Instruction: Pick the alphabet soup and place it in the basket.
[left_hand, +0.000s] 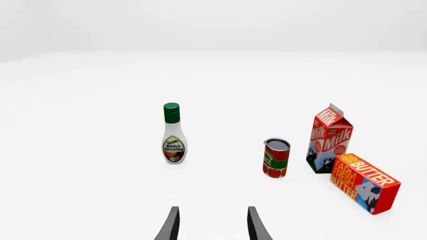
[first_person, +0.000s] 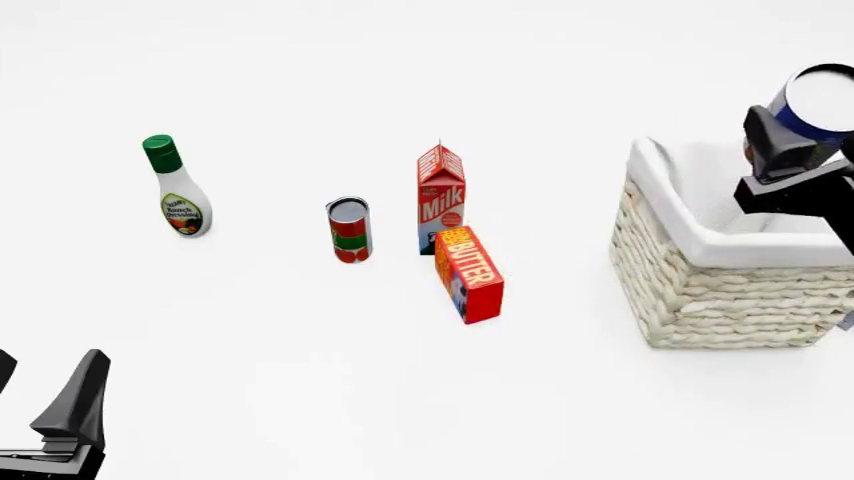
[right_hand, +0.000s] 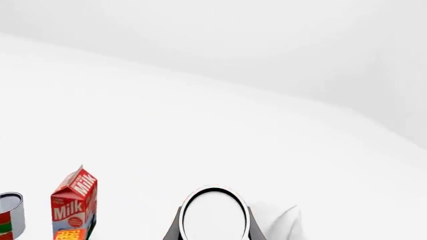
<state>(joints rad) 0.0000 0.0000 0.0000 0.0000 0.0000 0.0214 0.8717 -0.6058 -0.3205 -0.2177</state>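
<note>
My right gripper (first_person: 801, 125) is shut on the alphabet soup (first_person: 821, 100), a can with a blue label and silver-white top, and holds it in the air above the basket (first_person: 694, 270). The basket is a large cream wicker one with white lining, at the table's right. In the right wrist view the can's top (right_hand: 214, 214) sits between the fingers (right_hand: 175, 227), with a bit of the white lining (right_hand: 283, 222) behind it. My left gripper (first_person: 40, 400) is open and empty at the near left, its fingers (left_hand: 170, 225) apart in the left wrist view.
A ranch dressing bottle (first_person: 175, 187) stands at the left. A red-and-green can (first_person: 350, 229), a milk carton (first_person: 441, 197) and a butter box (first_person: 469, 273) stand mid-table; they also show in the left wrist view (left_hand: 276, 158), (left_hand: 329, 138), (left_hand: 364, 182).
</note>
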